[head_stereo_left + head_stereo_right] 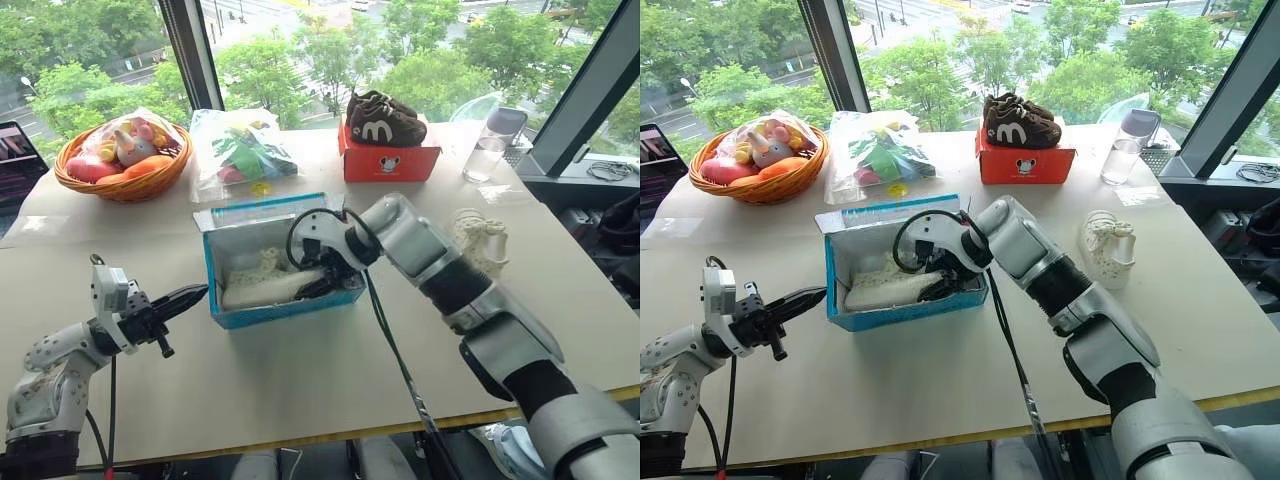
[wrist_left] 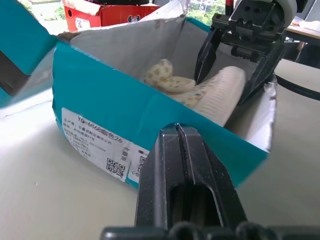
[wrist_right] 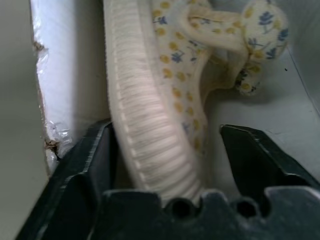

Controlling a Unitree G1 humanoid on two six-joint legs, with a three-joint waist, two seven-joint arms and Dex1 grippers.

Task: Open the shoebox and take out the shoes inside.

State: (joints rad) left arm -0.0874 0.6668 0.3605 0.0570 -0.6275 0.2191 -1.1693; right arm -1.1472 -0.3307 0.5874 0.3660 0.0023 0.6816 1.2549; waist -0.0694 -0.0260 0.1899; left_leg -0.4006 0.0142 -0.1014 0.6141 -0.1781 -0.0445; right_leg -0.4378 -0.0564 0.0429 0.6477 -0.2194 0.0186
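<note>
The blue shoebox (image 1: pixel 282 313) stands open in the middle of the table, white inside. One cream shoe (image 1: pixel 262 288) with a ribbed light sole lies on its side in it. My right gripper (image 1: pixel 326 280) reaches down into the box, open, its fingers (image 3: pixel 95 150) on either side of the shoe's end; one touches the sole, the other stands apart from it. A second cream shoe (image 1: pixel 1108 248) stands on the table to the right of the box. My left gripper (image 1: pixel 196 294) is shut and empty, pointing level at the box's left wall, just short of it.
At the back stand a red box (image 1: pixel 388 160) with dark brown shoes on top, a wicker basket (image 1: pixel 125 165) of toys, a plastic bag (image 1: pixel 245 150) of toys and a clear cup (image 1: pixel 488 148). A black cable hangs from my right arm over the table's front edge.
</note>
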